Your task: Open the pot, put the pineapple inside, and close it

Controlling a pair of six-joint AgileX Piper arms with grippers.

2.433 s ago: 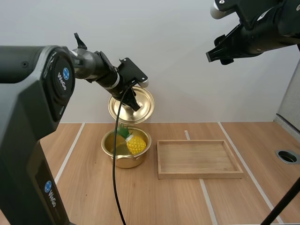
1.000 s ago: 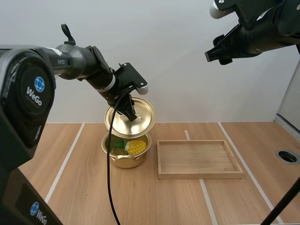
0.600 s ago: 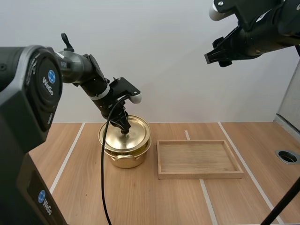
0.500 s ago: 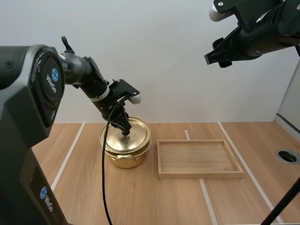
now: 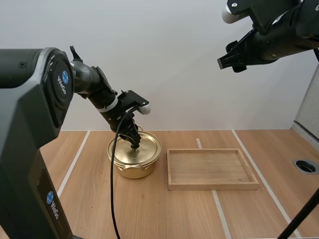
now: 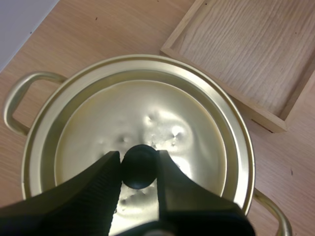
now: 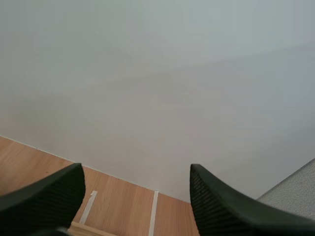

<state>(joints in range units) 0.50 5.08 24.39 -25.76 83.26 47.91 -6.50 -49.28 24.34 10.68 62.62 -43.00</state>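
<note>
A golden pot (image 5: pixel 133 167) stands on the table with its golden lid (image 5: pixel 137 148) lying flat on its rim. My left gripper (image 5: pixel 134 143) is shut on the lid's black knob (image 6: pixel 139 164), its two fingertips pinching the knob from both sides. The lid (image 6: pixel 142 132) covers the whole pot mouth, and the pot's handles (image 6: pixel 19 98) stick out at the sides. The pineapple is hidden under the lid. My right gripper (image 5: pixel 227 59) hangs high above the table's right side; its fingers (image 7: pixel 42 199) stand wide apart with nothing between them.
A shallow wooden tray (image 5: pixel 212 185) lies just right of the pot, its corner (image 6: pixel 206 54) close to the pot's rim. White tape lines (image 5: pixel 75 162) run across the wooden table. A round grommet hole (image 5: pixel 305 166) sits at the far right.
My left gripper has lowered the lid from a tilted hold above the pot down flat onto its rim, covering the pineapple. The right arm has stayed still.
</note>
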